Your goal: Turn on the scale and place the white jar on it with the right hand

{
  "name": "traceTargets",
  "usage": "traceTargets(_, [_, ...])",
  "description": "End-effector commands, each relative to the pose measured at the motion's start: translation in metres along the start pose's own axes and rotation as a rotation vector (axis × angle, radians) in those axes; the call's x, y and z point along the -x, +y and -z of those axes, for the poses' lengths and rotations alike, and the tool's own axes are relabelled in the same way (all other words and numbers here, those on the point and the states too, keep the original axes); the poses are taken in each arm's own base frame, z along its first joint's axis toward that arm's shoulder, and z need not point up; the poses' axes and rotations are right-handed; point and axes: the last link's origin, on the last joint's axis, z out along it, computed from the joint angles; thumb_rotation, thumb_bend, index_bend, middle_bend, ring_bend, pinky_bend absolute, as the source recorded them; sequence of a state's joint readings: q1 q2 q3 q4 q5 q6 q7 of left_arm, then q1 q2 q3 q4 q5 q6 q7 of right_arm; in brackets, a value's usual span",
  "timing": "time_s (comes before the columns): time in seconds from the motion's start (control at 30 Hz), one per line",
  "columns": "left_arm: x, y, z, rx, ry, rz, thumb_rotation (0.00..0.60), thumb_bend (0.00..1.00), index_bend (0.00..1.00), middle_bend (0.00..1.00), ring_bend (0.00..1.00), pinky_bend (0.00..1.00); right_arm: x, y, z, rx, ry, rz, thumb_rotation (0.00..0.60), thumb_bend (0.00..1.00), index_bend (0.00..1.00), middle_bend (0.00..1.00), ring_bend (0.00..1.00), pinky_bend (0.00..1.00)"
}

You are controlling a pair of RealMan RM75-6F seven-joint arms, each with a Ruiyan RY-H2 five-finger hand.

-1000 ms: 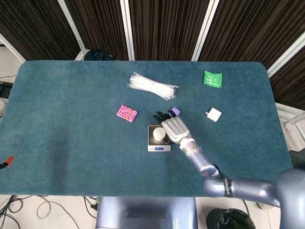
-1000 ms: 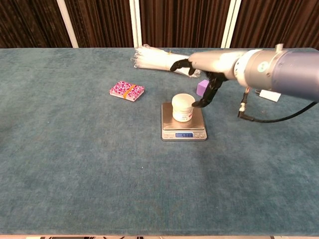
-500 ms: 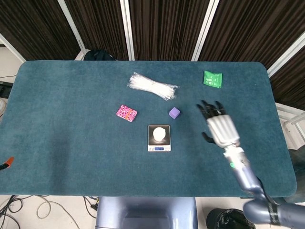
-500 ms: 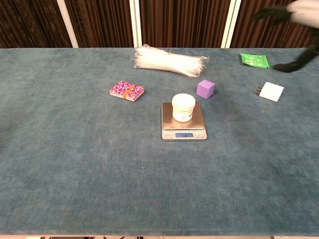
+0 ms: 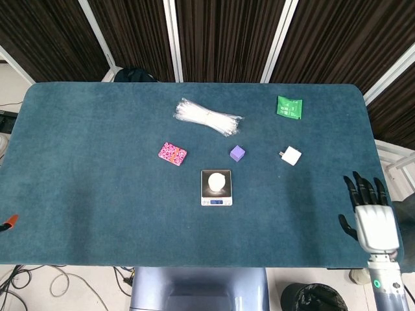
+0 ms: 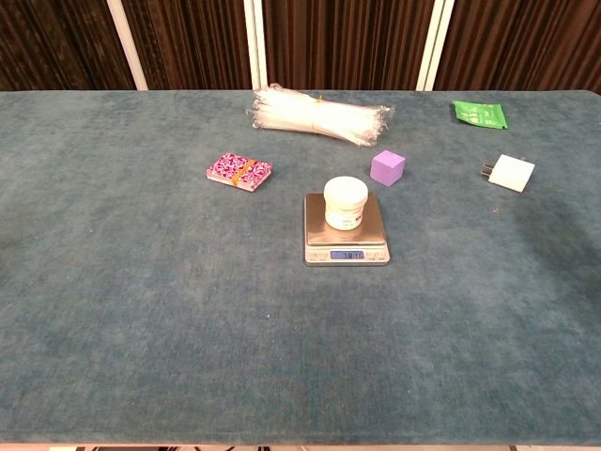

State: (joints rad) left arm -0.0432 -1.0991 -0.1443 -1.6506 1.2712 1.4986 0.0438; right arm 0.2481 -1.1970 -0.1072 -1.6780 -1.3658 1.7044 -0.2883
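Sitting upright on scale [image 6: 346, 230], display lit: jar [image 6: 346, 202] | hovering at table's [image 5: 91, 168] right edge, fingers spread, holding nothing: right hand [image 5: 373, 217]

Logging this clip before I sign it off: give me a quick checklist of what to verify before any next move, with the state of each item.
1. Small round white jar upright on the square silver scale: ok.
2. Scale display lit: ok; digits cannot tell.
3. Right robot hand off the jar, fingers apart, at the table's near right edge: ok.
4. Purple cube apart from the scale: ok.
5. Left robot hand position: cannot tell, not in view.
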Motion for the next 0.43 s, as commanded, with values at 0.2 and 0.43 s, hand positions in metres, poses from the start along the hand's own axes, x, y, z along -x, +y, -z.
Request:
traceTargets(0.2, [-0.0014, -0.0012, -0.0005, 0.001, -0.017, 0.030, 0.600, 0.12, 0.00, 0.00, 0.00, 0.00, 0.0088, 0.0139, 0.0159, 0.037, 0.006, 0.030, 0.600, 0.36, 0.04, 0.04, 0.11, 0.00])
traceTargets(0.43, [-0.0011, -0.0014, -0.0017, 0.013, -0.016, 0.017, 0.600, 0.12, 0.00, 0.00, 0.00, 0.00, 0.0099, 0.0140, 0.0189, 0.015, 0.002, 0.012, 0.600, 0.36, 0.04, 0.04, 0.11, 0.00])
